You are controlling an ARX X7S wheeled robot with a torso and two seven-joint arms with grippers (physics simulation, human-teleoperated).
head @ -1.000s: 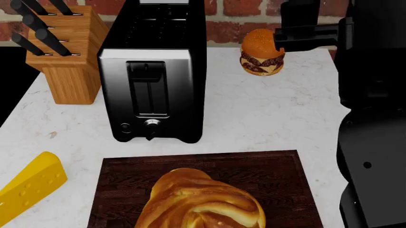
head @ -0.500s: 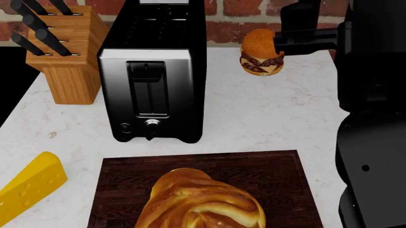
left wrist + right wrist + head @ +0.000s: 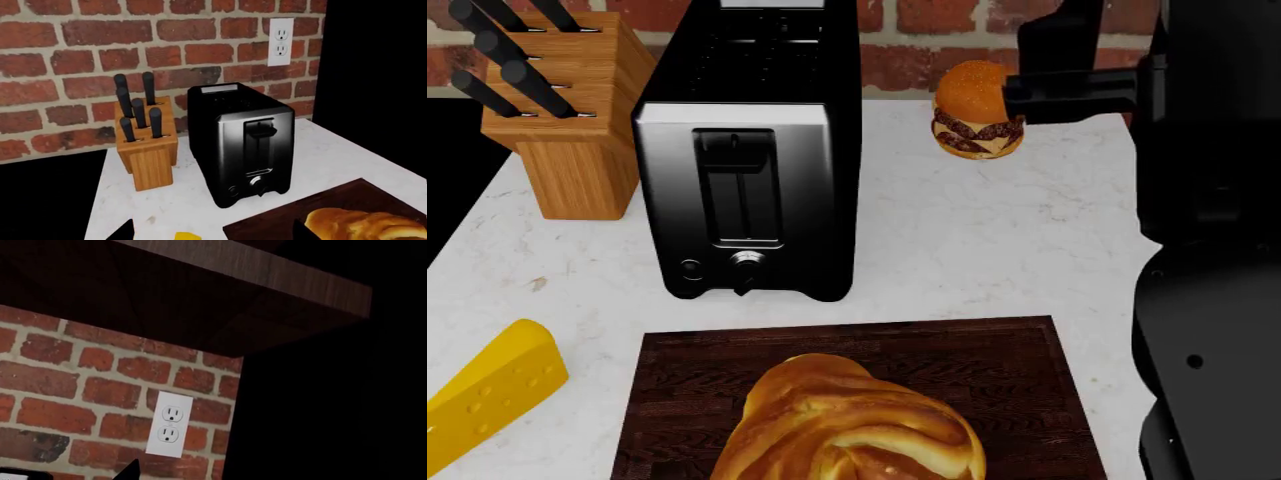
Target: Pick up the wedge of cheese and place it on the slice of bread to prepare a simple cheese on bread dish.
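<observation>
The wedge of cheese (image 3: 494, 395) is bright yellow with small holes and lies on the white counter at the near left. The slice of bread (image 3: 854, 425) is a golden-brown twisted loaf on a dark wooden cutting board (image 3: 1014, 360). In the left wrist view my left gripper (image 3: 213, 236) is open, its fingertips (image 3: 127, 231) wide apart, above the counter. A corner of the cheese (image 3: 188, 236) shows between them and the loaf (image 3: 360, 226) lies to one side. My right gripper (image 3: 1061, 90) is raised at the far right next to the burger, empty. Its wrist view shows one fingertip (image 3: 128, 471) set wide.
A black toaster (image 3: 747, 170) stands behind the board. A wooden knife block (image 3: 561, 110) is at the far left. A small burger (image 3: 974, 115) sits at the far right. My black right arm (image 3: 1214, 250) fills the right side. A brick wall with an outlet (image 3: 168, 431) is behind.
My right arm and its gripper by the burger have shifted slightly. The cheese, the loaf and the rest have not moved.
</observation>
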